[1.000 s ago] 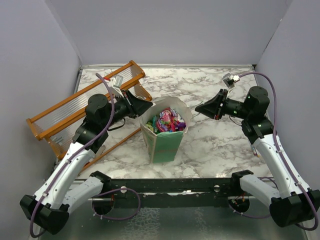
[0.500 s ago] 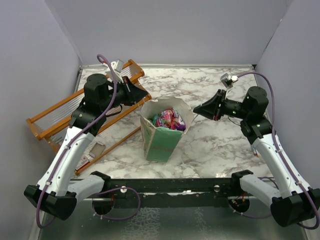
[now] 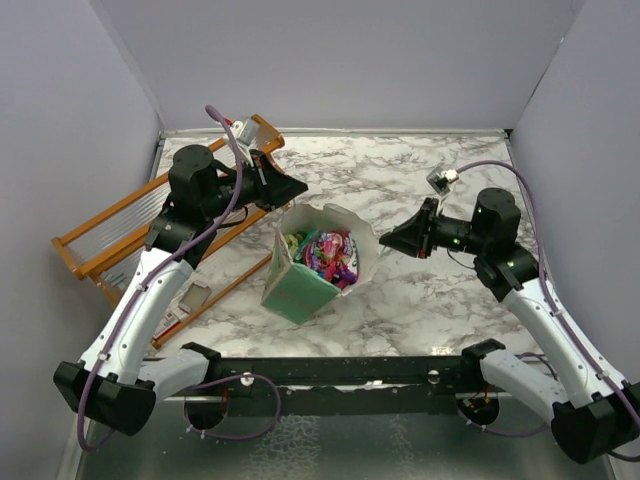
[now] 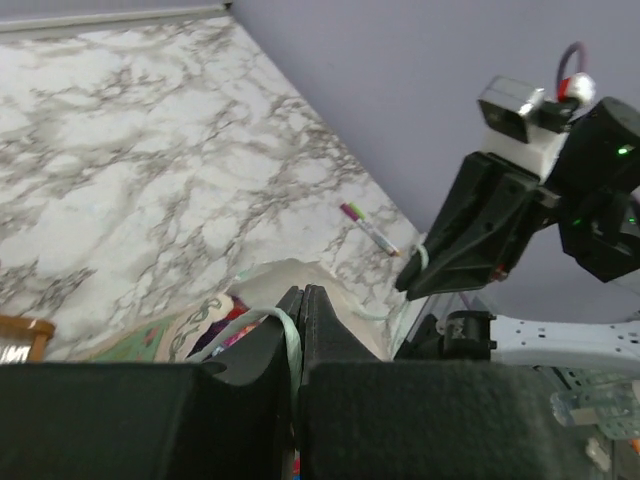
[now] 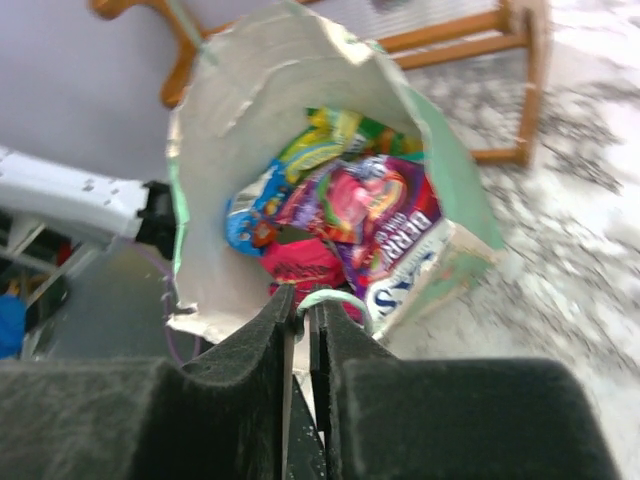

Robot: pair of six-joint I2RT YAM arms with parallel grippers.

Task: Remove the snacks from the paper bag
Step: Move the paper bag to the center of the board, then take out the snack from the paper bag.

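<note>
**Bag tipped between two clenched hands, snacks inside**

The snacks (image 3: 327, 250) lie heaped inside the paper bag (image 3: 298, 292), none of them out on the table (image 3: 430, 180). The bag leans with its base toward the near left, its open mouth turned up toward the right hand (image 3: 384, 243), which sits just beside the right rim. The left hand (image 3: 301, 187) hangs just past the far-left rim. The left hand is clenched on a string handle (image 4: 291, 338). The right hand is pinched on the second string handle (image 5: 331, 296), with the packets to the left of its fingertips.

The packets overlap, so no full count is possible. In the right wrist view about five prints can be told apart: green-yellow, blue, purple, pink-red, and one white with blue. The bag's lower half is cut off in both wrist views.

There is one bag with two handles. Left of it stand one orange wooden rack (image 3: 110, 225) and one flattened carton (image 3: 186, 304). Two pens lie side by side, apart on the table.
</note>
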